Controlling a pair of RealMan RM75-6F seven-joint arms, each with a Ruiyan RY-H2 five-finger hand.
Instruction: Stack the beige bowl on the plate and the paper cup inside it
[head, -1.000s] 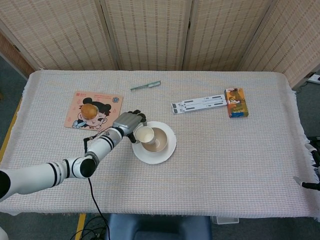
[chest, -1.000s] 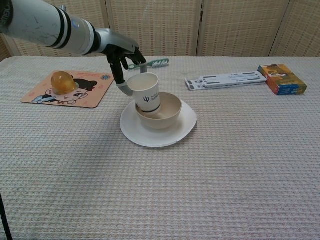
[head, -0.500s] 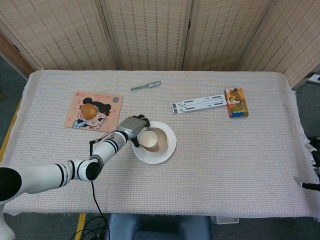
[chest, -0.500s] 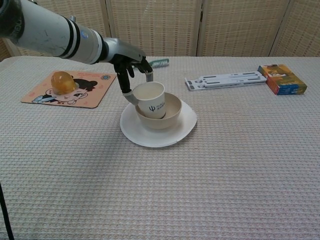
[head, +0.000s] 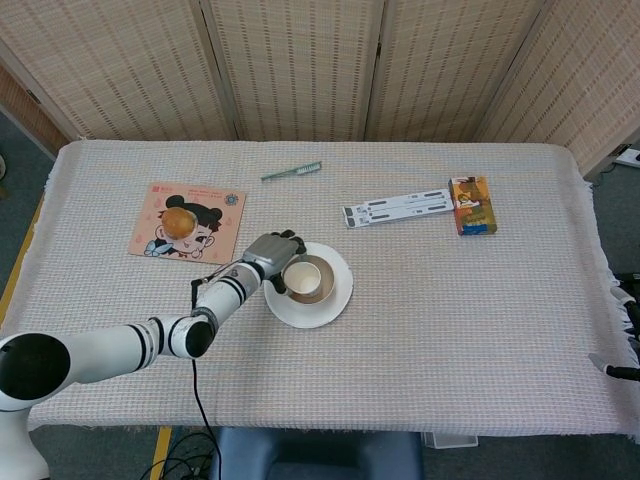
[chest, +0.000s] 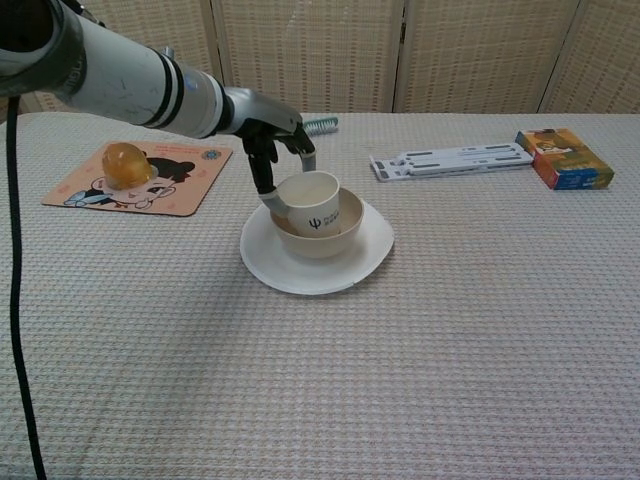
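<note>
The paper cup (chest: 310, 203) sits upright in the beige bowl (chest: 330, 236) on the plate (chest: 372, 255), just left of frame centre. The left hand (chest: 277, 148), upper left of the cup, has its fingers (chest: 268, 190) around the cup's left side; release means opening up-left. The right hand is partly in sight at the right edge of the head view.

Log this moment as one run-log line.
left hand: holds paper cup | paper cup: in beige bowl | bowl: on plate
</note>
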